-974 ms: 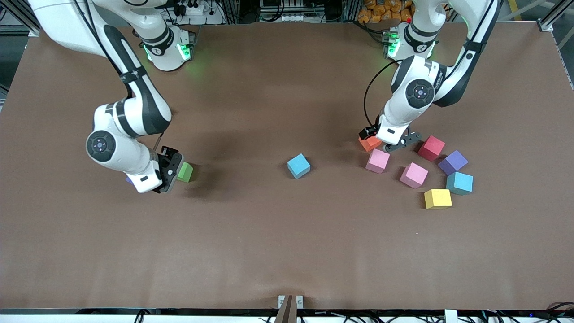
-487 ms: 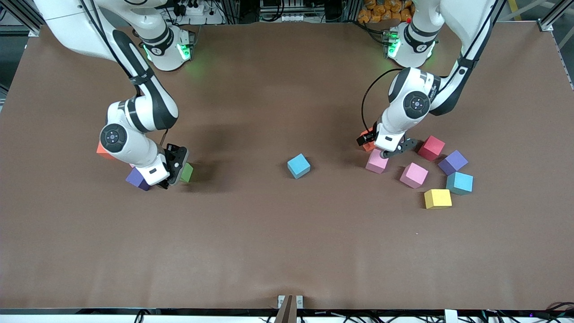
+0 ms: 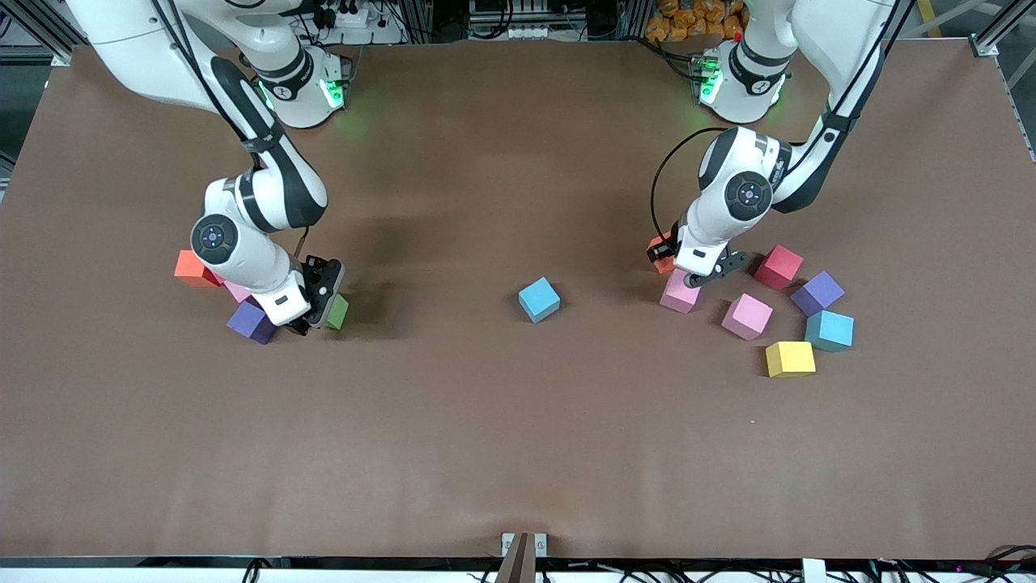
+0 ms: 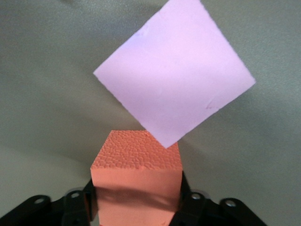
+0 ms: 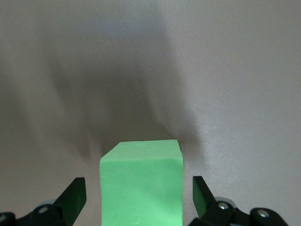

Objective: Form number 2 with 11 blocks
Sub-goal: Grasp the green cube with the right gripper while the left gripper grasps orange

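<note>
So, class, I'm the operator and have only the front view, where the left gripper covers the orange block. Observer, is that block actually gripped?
Observer: Yes. In the left wrist view the left gripper has a finger pressed against each side of the orange block.
Operator: What lies just ahead of it?
Observer: A pink block, turned corner-on toward the orange one. I cannot tell whether they touch.
Operator: And the right gripper at the green block?
Observer: The right gripper is open, straddling the green block with a clear gap on each side.
</note>
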Tool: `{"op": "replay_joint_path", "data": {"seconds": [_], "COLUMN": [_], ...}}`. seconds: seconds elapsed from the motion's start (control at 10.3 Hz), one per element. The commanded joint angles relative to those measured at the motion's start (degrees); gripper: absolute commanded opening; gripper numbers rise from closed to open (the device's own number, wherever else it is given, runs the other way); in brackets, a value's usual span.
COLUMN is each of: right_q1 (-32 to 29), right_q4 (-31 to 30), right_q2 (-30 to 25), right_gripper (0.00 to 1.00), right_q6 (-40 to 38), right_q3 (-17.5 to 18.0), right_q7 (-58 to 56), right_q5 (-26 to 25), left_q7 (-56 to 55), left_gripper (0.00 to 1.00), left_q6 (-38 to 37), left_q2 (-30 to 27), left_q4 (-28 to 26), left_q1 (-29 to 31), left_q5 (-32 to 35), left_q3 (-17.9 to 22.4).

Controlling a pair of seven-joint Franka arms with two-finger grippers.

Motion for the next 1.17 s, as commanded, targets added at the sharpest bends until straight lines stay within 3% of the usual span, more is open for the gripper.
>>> {"op": "replay_joint_path", "data": {"seconds": [0.0,0.19,0.29,0.68,0.78,1.07], "right_q1": [-0.1,-0.1,-0.1,-0.1,-0.1,0.4], "right_q4": [-1.7,-1.7,-1.6,-1.5,-1.3,-0.6], "right_q2": [-1.3,-1.3,-1.2,-1.0,-1.0,-1.4], "right_gripper": [1.00,1.00,0.92,0.42,0.35,0.30], "right_q6": [1.0,1.2,1.2,1.2,1.0,0.3], "right_q3": [0.0,0.0,0.0,0.0,0.0,0.1], "right_q7": [-1.2,-1.2,-1.2,-1.0,-0.3,1.7], "right_q5": [0.8,0.8,0.8,0.8,0.8,0.8], "left_q7": [-0.2,-0.2,-0.2,-0.8,-1.5,-9.3], "left_gripper": [0.00,0.00,0.00,0.00,0.00,0.00], "left_q6": [-1.7,-5.5,-6.6,-13.7,-13.8,-13.7], "left_q2": [-0.6,-1.4,-1.4,1.6,2.2,7.5], "left_q4": [0.3,1.7,2.7,11.1,12.3,16.5], "left_q1": [-0.5,-2.5,-2.9,-4.6,-7.9,-16.6], "left_q5": [0.5,0.8,0.8,0.7,0.6,0.7], "left_q3": [-0.9,-5.9,-8.6,-18.4,-19.1,-18.9]}}
